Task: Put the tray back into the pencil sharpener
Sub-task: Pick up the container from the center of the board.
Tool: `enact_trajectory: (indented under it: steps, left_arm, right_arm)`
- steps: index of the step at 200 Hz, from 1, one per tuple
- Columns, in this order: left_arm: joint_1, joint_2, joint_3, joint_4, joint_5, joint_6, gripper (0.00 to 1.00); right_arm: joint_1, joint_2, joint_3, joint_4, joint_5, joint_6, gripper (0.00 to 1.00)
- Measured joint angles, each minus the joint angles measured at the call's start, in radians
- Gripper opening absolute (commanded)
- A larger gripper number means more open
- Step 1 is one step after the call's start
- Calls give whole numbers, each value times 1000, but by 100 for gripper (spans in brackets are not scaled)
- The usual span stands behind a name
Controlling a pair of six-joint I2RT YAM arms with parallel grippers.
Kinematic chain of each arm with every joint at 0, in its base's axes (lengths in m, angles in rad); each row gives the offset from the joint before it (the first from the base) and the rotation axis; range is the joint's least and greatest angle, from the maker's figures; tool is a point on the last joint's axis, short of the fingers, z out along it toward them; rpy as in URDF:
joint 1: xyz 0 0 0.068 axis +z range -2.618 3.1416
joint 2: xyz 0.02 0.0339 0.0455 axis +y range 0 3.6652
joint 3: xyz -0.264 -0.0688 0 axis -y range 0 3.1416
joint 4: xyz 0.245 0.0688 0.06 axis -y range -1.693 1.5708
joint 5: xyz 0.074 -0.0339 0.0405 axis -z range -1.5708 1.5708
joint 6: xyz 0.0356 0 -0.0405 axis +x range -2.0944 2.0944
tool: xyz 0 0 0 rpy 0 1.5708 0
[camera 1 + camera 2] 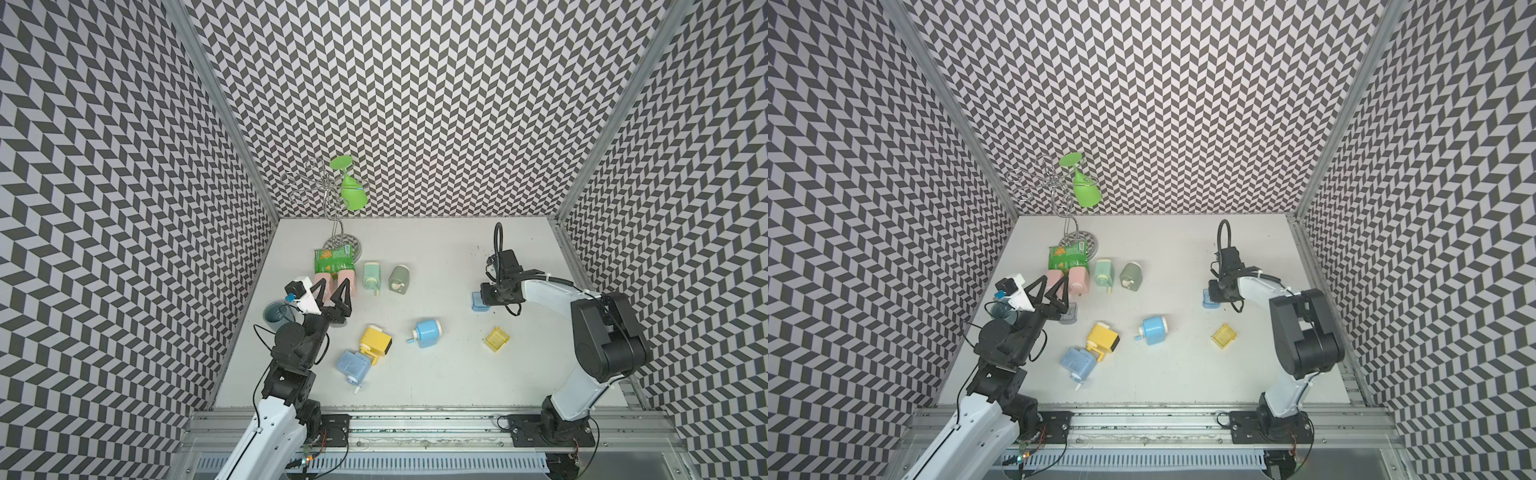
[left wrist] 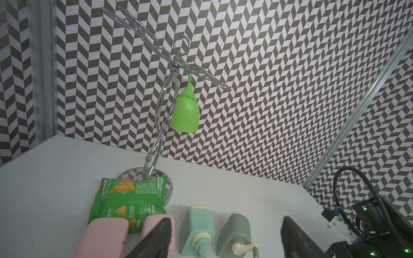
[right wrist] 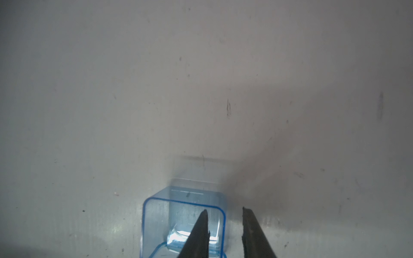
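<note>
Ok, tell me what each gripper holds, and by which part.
Left gripper: open, empty. Right gripper: its fingers straddle one side wall of the blue tray, one inside, one outside, with gaps showing, so no hold yet.

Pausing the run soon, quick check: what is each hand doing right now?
Left hand: open, holding nothing.
Right hand: open with a narrow gap, astride one wall of the blue tray, not clamped on it.

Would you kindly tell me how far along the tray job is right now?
Done: nothing seated; the blue tray sits on the table, apart from the nearest blue sharpener. In hand: the right gripper straddles one tray wall, jaws not yet clamped. Left: grip, lift, carry it over, slide it in. The left gripper hovers open.
</note>
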Motion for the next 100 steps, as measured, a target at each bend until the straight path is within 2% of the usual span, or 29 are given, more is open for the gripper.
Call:
enact_trajectory:
  steps: [30,79,100]
  left_arm:
    - [0,0,0,1,2,-1,78]
    - [0,-1,0,6,2,-4,78]
    - [0,-1,0,13,4,-4,78]
  right_arm:
    - [2,4,1,-1,0,1,0]
    - [2,-64,7,-4,4,-18,0]
    - [2,-119,70,-5,-13,-72,0]
